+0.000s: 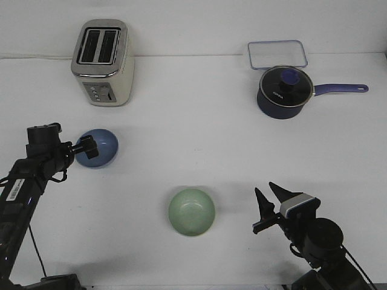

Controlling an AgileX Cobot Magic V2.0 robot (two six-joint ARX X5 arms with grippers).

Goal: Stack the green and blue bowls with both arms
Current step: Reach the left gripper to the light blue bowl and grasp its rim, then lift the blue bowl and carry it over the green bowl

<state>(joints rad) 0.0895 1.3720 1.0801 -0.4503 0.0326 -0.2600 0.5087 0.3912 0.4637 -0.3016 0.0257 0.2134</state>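
Note:
The pale green bowl [191, 211] sits upright on the white table, front centre. The light blue bowl [101, 148] is at the left, upright on the table. My left gripper [86, 148] is open over the bowl's left rim and does not hold it. My right gripper [269, 204] is open and empty, fingers spread, a short way to the right of the green bowl and apart from it.
A silver toaster [103, 60] stands at the back left. A dark navy saucepan [283, 92] with a lid and a long handle pointing right stands at the back right. A clear rectangular container [277, 54] lies behind it.

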